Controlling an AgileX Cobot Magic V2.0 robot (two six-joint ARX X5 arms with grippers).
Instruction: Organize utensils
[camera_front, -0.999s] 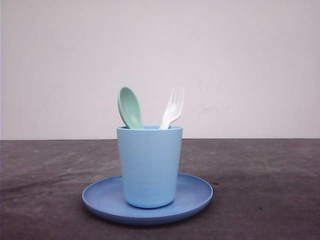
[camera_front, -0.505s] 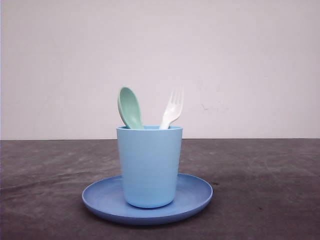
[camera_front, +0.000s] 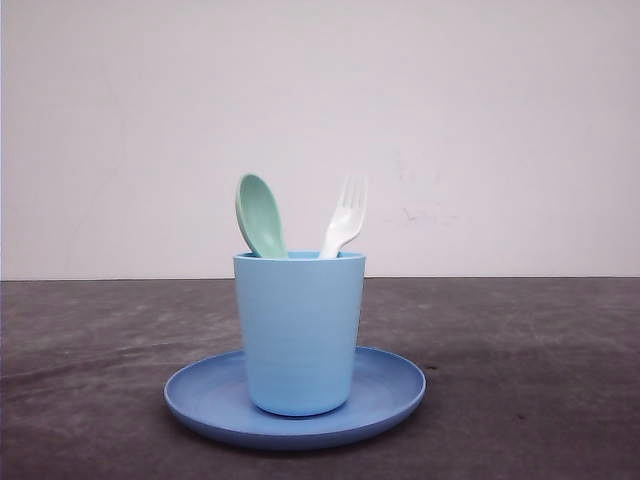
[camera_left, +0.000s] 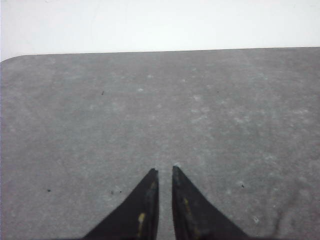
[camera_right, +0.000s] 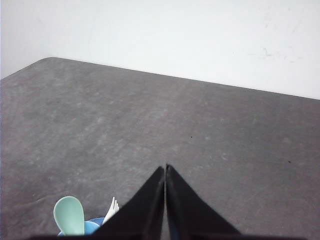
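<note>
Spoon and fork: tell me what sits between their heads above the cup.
Nothing. In the front view the spoon leans left and the fork leans right out of the cup; between their heads there is a bare gap with the pale wall behind.

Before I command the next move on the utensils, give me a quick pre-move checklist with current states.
1. Spoon and fork standing in the cup, heads up: ok.
2. Cup upright on the plate, near its centre: ok.
3. Left hand holding nothing, fingers nearly together with a narrow gap, over bare table: ok.
4. Right hand shut and holding nothing: ok.
5. Right hand apart from the spoon and fork, which sit near its fingers in the right wrist view: ok.
6. How deep the handles sit inside the cup: cannot tell.
</note>
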